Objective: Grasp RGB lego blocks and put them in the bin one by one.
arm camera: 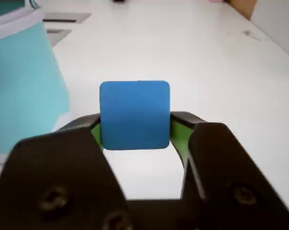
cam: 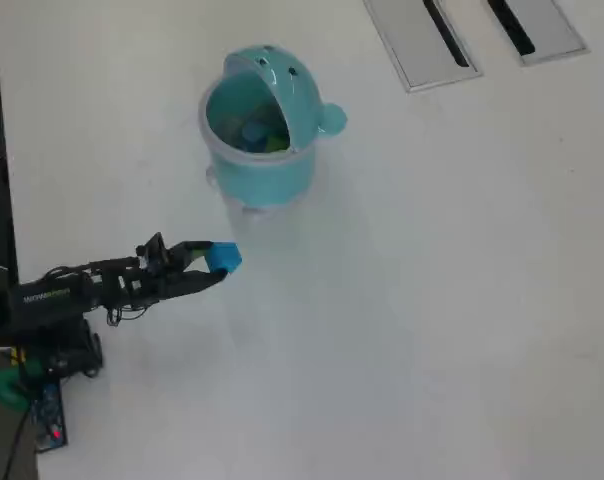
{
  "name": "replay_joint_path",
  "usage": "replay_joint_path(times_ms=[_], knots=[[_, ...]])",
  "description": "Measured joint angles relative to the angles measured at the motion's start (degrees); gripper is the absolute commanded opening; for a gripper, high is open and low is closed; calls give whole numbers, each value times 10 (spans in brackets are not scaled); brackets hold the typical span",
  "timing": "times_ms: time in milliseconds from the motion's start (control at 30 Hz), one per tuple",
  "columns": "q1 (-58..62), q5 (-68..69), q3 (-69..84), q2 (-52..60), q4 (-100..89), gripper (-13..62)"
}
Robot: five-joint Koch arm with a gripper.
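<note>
The gripper (arm camera: 135, 132) is clamped on the blue block (arm camera: 135, 115) — the bin (cam: 257, 135) stands at one o'clock from it in the overhead view.

The bin, the arm and two slotted metal panels interrupt open table (cam: 432, 300).

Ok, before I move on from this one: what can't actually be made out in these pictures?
- Bin contents: in the overhead view, blurred blue and green shapes, count and kind unclear, partly under the lid.
- Bin in the wrist view: cut off by the left and top edges.
- Blue block underside: hidden by the tool holding it.
- Arm base: cut off by the overhead view's left edge.
</note>
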Motion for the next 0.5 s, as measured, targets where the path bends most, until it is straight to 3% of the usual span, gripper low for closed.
replay_joint_path(times_ms=[500], knots=[[-124, -36, -154, -68, -31, 150]])
